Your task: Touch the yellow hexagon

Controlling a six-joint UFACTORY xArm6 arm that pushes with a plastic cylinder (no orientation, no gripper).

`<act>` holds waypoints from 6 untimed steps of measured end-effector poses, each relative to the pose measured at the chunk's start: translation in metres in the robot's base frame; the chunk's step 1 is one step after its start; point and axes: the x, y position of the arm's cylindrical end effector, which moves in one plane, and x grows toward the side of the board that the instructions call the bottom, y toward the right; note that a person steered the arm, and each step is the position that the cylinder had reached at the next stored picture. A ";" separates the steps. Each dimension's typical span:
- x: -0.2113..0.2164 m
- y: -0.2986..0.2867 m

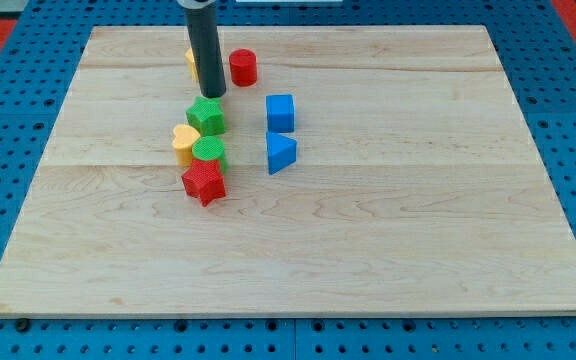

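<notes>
The yellow hexagon [192,64] lies near the view's top, mostly hidden behind my dark rod; only its left edge shows. My tip [212,96] rests just right of and below the hexagon, right above the green star [207,116]. Whether the tip touches the hexagon cannot be told. A red cylinder [243,67] stands just right of the rod.
A blue cube [280,112] and a blue triangle [280,153] lie right of the green star. Below the star are a yellow heart [184,142], a green cylinder [209,152] and a red star [204,183]. The wooden board [388,220] sits on a blue pegboard.
</notes>
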 end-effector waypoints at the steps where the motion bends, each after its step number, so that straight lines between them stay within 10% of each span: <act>1: -0.023 0.077; 3: -0.116 0.106; 6: -0.117 -0.032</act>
